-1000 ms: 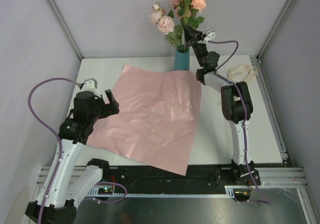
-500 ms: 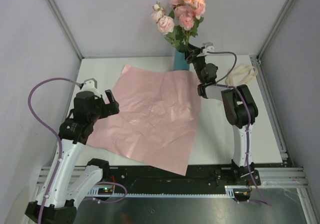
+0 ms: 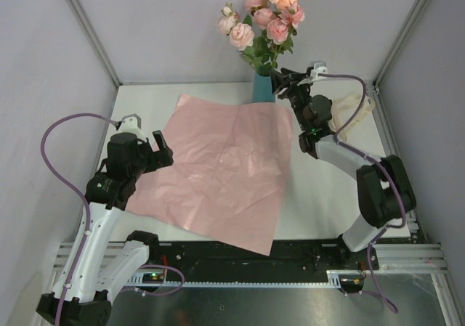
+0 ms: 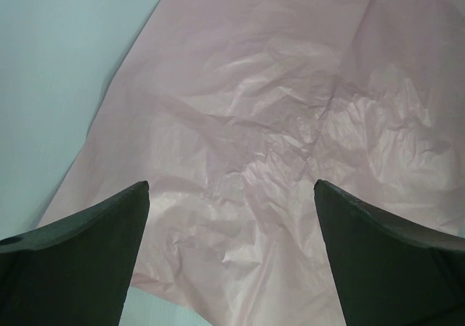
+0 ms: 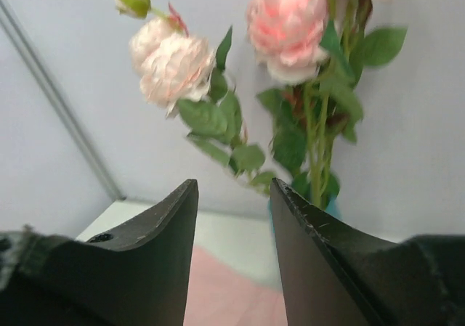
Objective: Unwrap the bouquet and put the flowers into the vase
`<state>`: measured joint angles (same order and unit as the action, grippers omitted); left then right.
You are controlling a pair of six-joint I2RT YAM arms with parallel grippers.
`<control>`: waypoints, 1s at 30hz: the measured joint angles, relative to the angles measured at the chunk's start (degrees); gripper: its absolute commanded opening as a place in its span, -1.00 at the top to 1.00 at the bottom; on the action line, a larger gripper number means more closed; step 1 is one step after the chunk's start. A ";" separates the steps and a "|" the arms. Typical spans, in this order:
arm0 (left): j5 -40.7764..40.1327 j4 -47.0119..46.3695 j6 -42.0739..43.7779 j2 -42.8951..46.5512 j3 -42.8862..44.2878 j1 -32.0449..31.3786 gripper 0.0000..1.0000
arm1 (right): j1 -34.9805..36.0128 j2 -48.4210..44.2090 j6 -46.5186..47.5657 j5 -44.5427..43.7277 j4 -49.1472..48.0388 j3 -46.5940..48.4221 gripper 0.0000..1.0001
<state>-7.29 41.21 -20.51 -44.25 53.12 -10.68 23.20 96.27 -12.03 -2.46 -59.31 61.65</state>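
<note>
White tabletop (image 3: 320,195), grey walls (image 3: 145,28), pink paper sheet (image 3: 218,166) spread flat at centre, flowers (image 3: 265,21) standing in teal vase (image 3: 263,88) at far edge, right gripper (image 3: 280,83) beside vase mouth, jaws parted, empty, left gripper (image 3: 161,149) over paper's left edge, jaws wide apart

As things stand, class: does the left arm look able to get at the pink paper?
Probably yes: the left gripper hangs open over the left edge of the paper, with nothing between them.

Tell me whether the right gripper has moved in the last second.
Yes. The right gripper has released the stems of the flowers and come down in the top view, from above the mouth of the vase to just right of it.
</note>
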 measured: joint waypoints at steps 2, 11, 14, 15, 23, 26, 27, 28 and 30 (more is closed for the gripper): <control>0.00 0.00 0.00 0.00 0.00 0.00 -0.99 | 0.57 -3.56 -3.13 -0.28 7.50 -0.94 0.05; -0.02 -0.02 0.00 -0.52 -0.17 0.00 -0.99 | 0.07 -7.74 -15.98 6.56 34.07 -2.49 0.24; -0.02 0.00 0.00 -1.05 -0.24 0.00 -0.99 | -0.72 -3.45 -20.24 11.69 36.74 -3.26 0.35; -0.02 0.00 -0.02 -1.27 -0.24 0.00 -0.99 | -0.96 -1.88 -21.53 13.07 36.94 -3.39 0.38; 0.02 0.00 -0.33 -2.75 -0.26 0.00 -0.99 | -2.56 7.56 -30.60 18.18 40.89 -5.60 0.40; 0.04 0.00 -0.55 -3.26 -0.26 0.00 -0.99 | -3.13 7.58 -32.94 16.39 42.34 -7.93 0.43; 0.04 0.00 -0.57 -3.34 -0.26 0.00 -0.99 | -3.50 7.58 -33.40 15.63 42.66 -8.63 0.44; 0.07 0.00 -0.57 -3.37 -0.26 0.00 -0.99 | -3.80 7.56 -34.05 14.58 42.99 -9.73 0.44; 0.15 0.00 -0.68 -3.37 -0.24 0.00 -0.99 | -4.04 7.54 -34.99 12.83 43.69 -11.58 0.43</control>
<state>-7.14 41.21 -21.19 -47.62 52.88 -10.68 19.16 103.81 -47.03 10.37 -15.62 50.06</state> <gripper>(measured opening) 0.996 0.284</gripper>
